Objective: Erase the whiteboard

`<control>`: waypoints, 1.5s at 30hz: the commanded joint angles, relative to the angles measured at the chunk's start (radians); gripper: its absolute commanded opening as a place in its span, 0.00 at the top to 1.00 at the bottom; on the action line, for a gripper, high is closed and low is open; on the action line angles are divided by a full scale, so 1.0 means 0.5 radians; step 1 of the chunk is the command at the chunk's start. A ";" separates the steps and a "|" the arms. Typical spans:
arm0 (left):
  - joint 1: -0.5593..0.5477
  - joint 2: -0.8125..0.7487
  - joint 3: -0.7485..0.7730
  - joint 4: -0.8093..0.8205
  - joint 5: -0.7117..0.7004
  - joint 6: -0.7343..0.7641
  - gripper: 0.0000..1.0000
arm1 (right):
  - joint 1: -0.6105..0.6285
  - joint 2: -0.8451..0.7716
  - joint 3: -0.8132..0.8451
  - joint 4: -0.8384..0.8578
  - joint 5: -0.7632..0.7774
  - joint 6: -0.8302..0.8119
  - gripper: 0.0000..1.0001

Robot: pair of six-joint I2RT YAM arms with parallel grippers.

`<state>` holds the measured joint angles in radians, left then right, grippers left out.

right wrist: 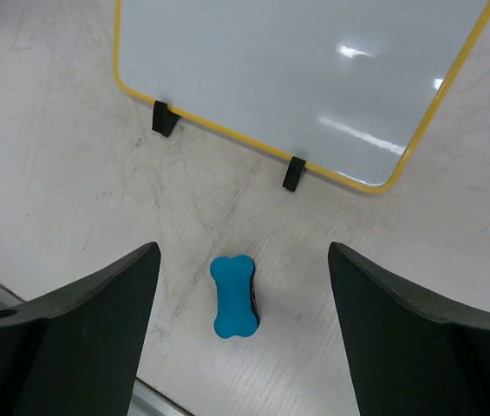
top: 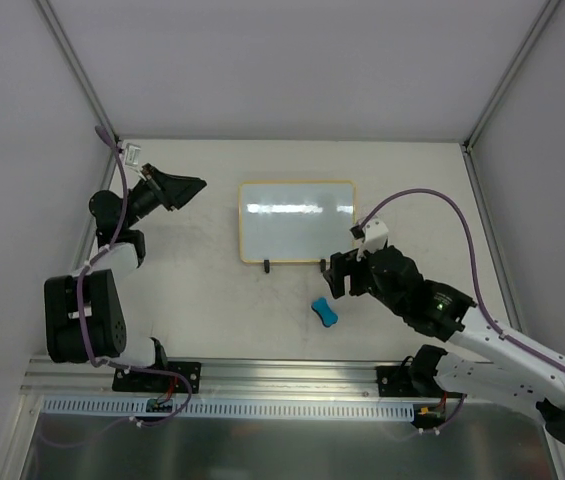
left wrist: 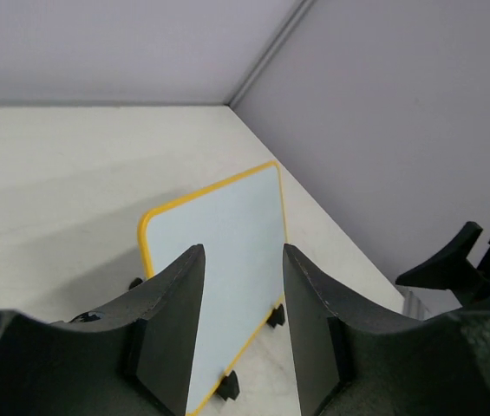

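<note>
Right wrist view showed the right tool [right wrist: 243,251] spread open and empty over the eraser [right wrist: 234,296]. The whiteboard [right wrist: 297,69] lay just beyond, no marks visible. The left tool [left wrist: 240,260] gaped empty, facing it. Wiping looked either done or unstarted.

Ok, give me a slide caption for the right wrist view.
Open right claw framing a blue bone-shaped eraser, with the yellow-framed whiteboard just beyond.

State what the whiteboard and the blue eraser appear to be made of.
The whiteboard: glossy white panel, likely coated or plastic, mirroring bright lights; its thin yellow edging, wood or plastic, unclear. The blue eraser: matte, probably foam, no shine.
</note>
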<state>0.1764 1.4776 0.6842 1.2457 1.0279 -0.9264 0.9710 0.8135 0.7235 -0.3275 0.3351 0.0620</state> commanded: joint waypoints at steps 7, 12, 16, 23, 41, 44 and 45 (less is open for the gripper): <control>-0.159 -0.743 -0.230 -0.815 -0.727 0.696 0.57 | -0.111 -0.237 0.017 0.075 0.099 -0.207 0.18; -0.465 -1.141 -0.398 -1.156 -1.238 0.806 0.56 | -0.117 -0.378 -0.155 0.247 0.339 -0.243 0.12; -0.668 -1.442 -0.579 -1.353 -1.527 0.902 0.56 | -0.138 -0.467 -0.309 0.391 0.446 -0.274 0.08; -0.733 -1.951 -0.945 -1.552 -1.782 0.920 0.57 | -0.196 -0.581 -0.575 0.621 0.397 -0.238 0.08; -0.733 -2.504 -1.264 -1.881 -1.406 1.172 0.36 | -0.246 -0.513 -0.990 1.063 0.407 -0.274 0.01; -0.733 -2.538 -1.279 -1.893 -1.448 1.184 0.15 | -0.246 -0.565 -1.014 1.069 0.425 -0.280 0.01; -0.733 -2.538 -1.282 -1.899 -1.460 1.181 0.11 | -0.246 -0.578 -1.023 1.069 0.419 -0.280 0.01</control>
<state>-0.1841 0.2230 0.0494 0.2882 0.2874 -0.3592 0.8524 0.5495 0.2176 0.1329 0.5129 -0.0658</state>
